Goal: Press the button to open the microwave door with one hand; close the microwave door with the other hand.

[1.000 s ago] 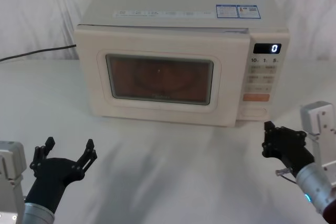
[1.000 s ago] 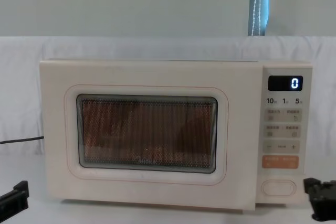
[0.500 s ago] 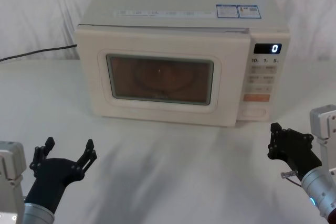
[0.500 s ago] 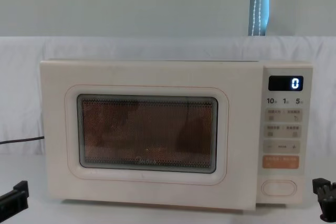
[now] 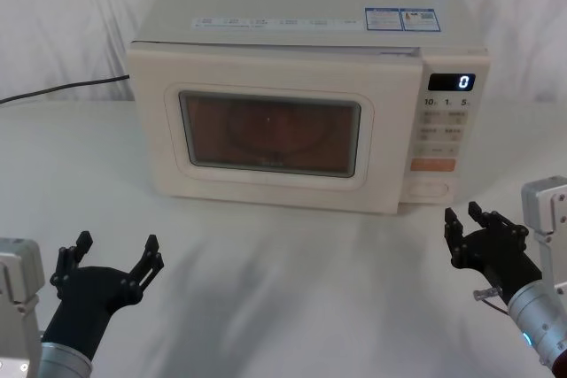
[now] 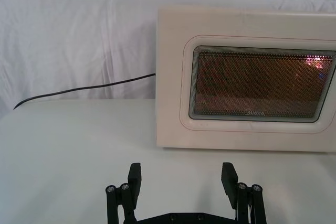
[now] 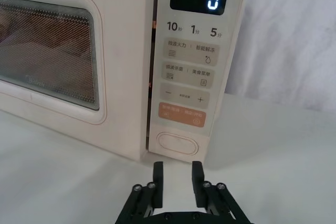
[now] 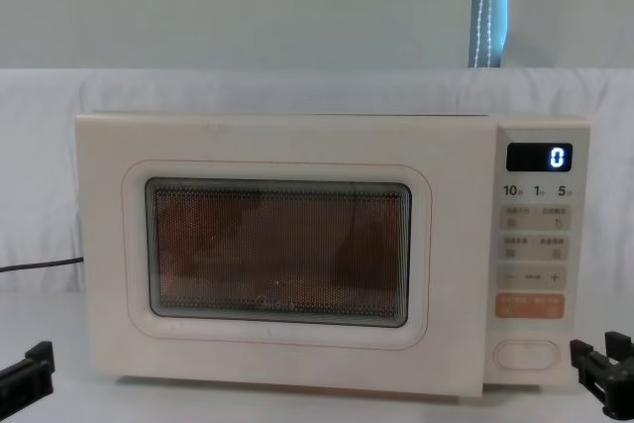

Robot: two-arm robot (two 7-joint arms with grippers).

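Right gripper [image 5: 462, 221], a black blocky pincer with notched tips, hovers low over the white table [image 5: 292, 281] just in front of the microwave's lower right corner, with its fingers a little apart and nothing between them. In the right wrist view the two fingertips [image 7: 158, 171] point at the wide pill-shaped cream button [image 7: 178, 143], which sits at the bottom of the control panel, near the tips but not touched. Directly above that button lies an orange rectangular key [image 7: 182, 118], then rows of small beige square keys [image 7: 190, 50], and at the top a dark display showing a white "0" [image 7: 212, 1].

Beside the panel, the big cream microwave door [image 5: 275, 130] with its dark rounded glass window stands slightly ajar, its right edge a little out from the cream microwave body [image 5: 301, 6]; a warm orange glow shows through the mesh.

Farther off, at the table's near left edge, the left gripper [image 5: 113, 250] rests with its black fingers spread wide, empty, well apart from the door. A thin black power cable [image 6: 84, 88] trails across the white cloth behind the microwave's left side.
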